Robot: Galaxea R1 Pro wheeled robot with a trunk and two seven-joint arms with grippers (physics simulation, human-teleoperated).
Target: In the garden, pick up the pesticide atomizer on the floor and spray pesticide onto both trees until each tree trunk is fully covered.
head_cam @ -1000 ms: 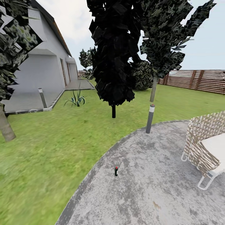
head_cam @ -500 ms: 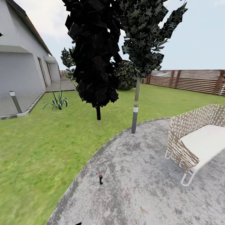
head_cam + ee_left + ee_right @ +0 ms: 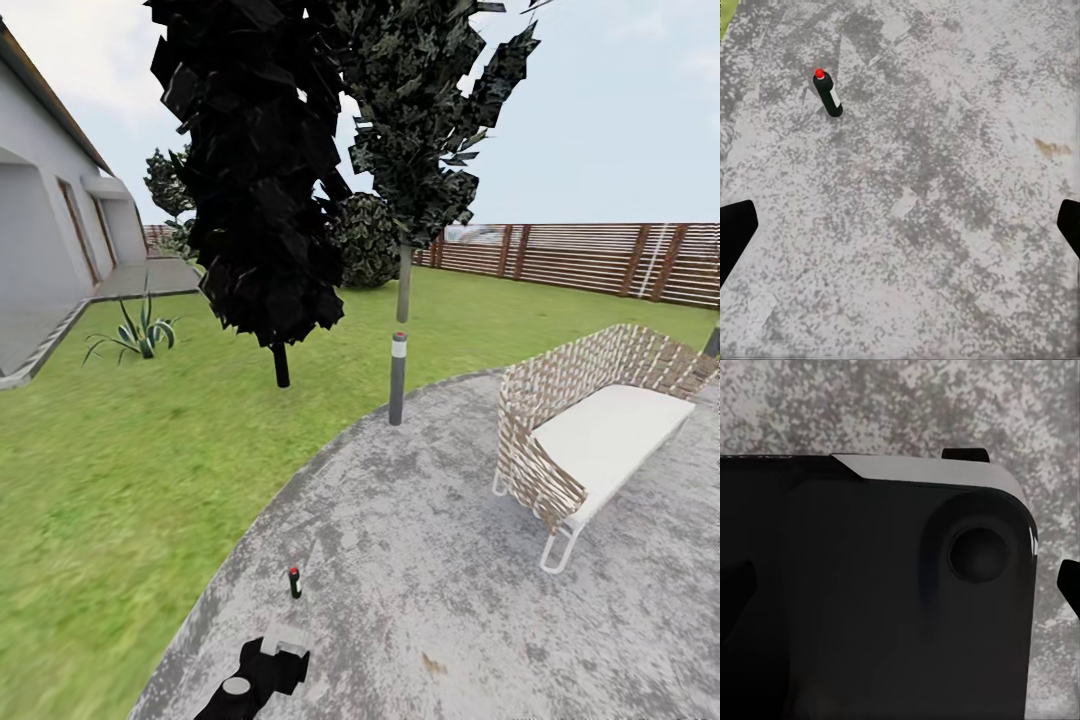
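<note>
The pesticide atomizer is standing upright on the grey paved circle, untouched, so picking and spraying both trees are still waiting. The left hand is hovering spread above the paving, apart from it; the right hand's state I cannot tell.

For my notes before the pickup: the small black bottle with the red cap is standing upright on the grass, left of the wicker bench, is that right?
Not quite: the black bottle with the red cap stands upright on the grey paved circle, not the grass, as the head view shows. It is indeed left of the wicker bench.
</note>
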